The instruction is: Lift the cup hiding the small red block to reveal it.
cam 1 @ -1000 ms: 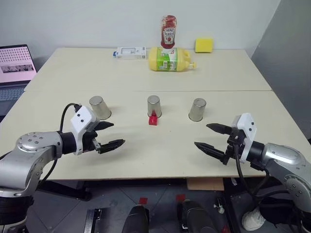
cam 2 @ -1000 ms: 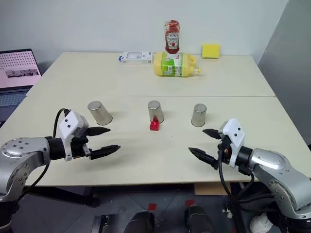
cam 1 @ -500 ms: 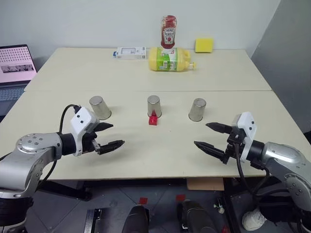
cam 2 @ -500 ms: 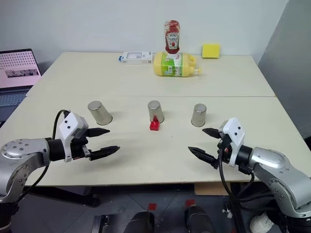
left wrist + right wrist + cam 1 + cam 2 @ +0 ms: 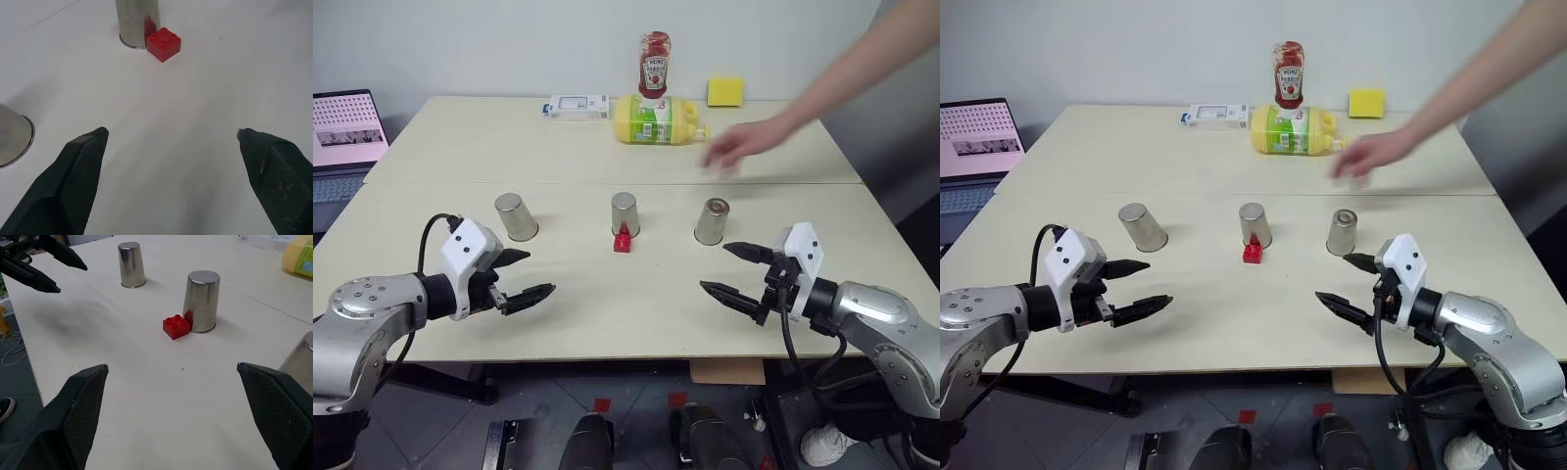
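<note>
The small red block (image 5: 623,242) sits uncovered mid-tabletop, touching the front of the middle cup (image 5: 625,213) of three upturned cups in a row. A person's hand (image 5: 736,147) reaches over the right cup (image 5: 711,221). Near the front edge, the left gripper (image 5: 517,275) and right gripper (image 5: 737,273) hover agape, empty. At the far edge: ketchup bottle (image 5: 653,64), yellow jug (image 5: 656,119), sponge (image 5: 724,91), white box (image 5: 577,106).

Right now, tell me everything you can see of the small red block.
The small red block is a bright red plastic brick with round studs on top, sitting flat and uncovered on the pale table. It lies just in front of the middle cup, close against its base; whether they touch is unclear. No gripper or hand is on it.
</note>
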